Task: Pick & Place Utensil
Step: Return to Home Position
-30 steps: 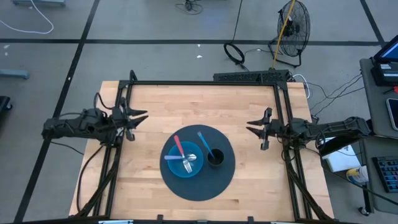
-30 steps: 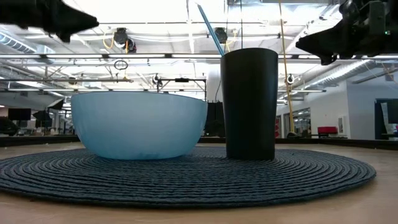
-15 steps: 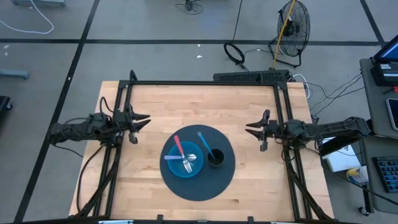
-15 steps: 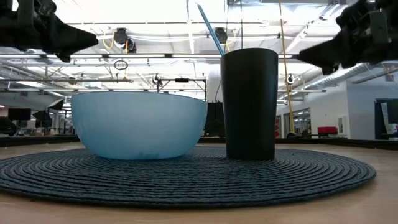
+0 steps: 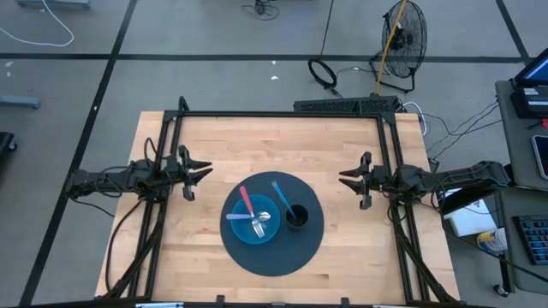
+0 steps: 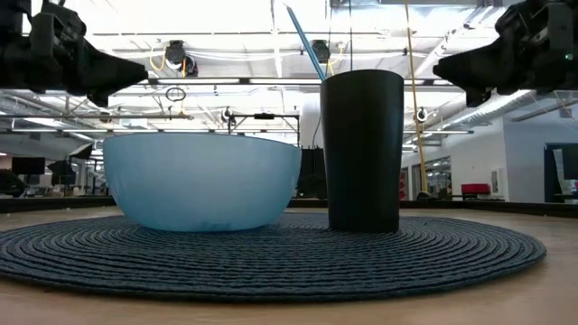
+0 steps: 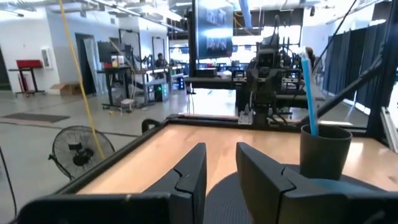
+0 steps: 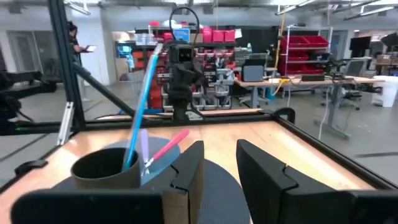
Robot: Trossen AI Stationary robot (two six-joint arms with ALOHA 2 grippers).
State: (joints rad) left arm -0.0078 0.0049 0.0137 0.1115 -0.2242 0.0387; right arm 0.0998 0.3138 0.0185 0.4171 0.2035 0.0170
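A light-blue bowl (image 5: 251, 226) (image 6: 200, 181) stands on a round dark woven mat (image 5: 272, 255) (image 6: 271, 257). In the bowl lie a pink-handled fork (image 5: 245, 199) (image 8: 168, 148) and a purple-handled spoon (image 5: 259, 225). To the bowl's right, a black cup (image 5: 296, 217) (image 6: 362, 149) stands upright on the mat, and a blue utensil (image 5: 280, 194) (image 7: 309, 93) leans out of it. My left gripper (image 5: 199, 168) (image 7: 221, 168) hovers open, left of the mat. My right gripper (image 5: 346, 177) (image 8: 219, 165) hovers open, right of the mat. Both point at the mat.
A black frame rail (image 5: 282, 114) runs along the table's far edge, and rails (image 5: 167, 145) (image 5: 396, 145) run down both sides by the arm bases. Bare wood (image 5: 274, 145) lies between the mat and the far rail. Beyond the table stand a floor fan (image 5: 402, 34) and cables.
My left gripper has come down and moved toward the mat, a little toward the table's right and near edge, staying open. The bowl, cup and utensils have not moved.
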